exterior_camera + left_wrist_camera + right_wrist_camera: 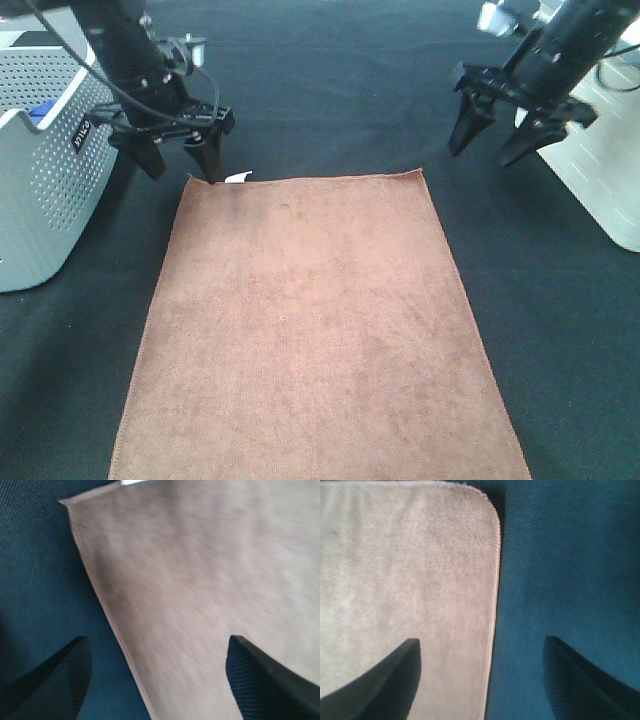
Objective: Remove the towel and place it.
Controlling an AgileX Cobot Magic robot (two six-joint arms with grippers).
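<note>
The brown towel (310, 320) lies spread flat on the dark table, its near end running past the bottom of the exterior view. A small white tag (238, 178) sticks out at its far left corner. My left gripper (182, 160) is open and empty, hovering at that far left corner, one fingertip (210, 165) close to the hem. My right gripper (493, 140) is open and empty, raised above the table just beyond the far right corner. The left wrist view shows the towel (210, 590) and its hemmed edge; the right wrist view shows the rounded corner (410, 570).
A grey perforated basket (40, 190) stands at the left edge with something blue (38, 112) inside. A white container (605, 170) stands at the right edge. Dark table cloth (330, 80) stretches behind the towel.
</note>
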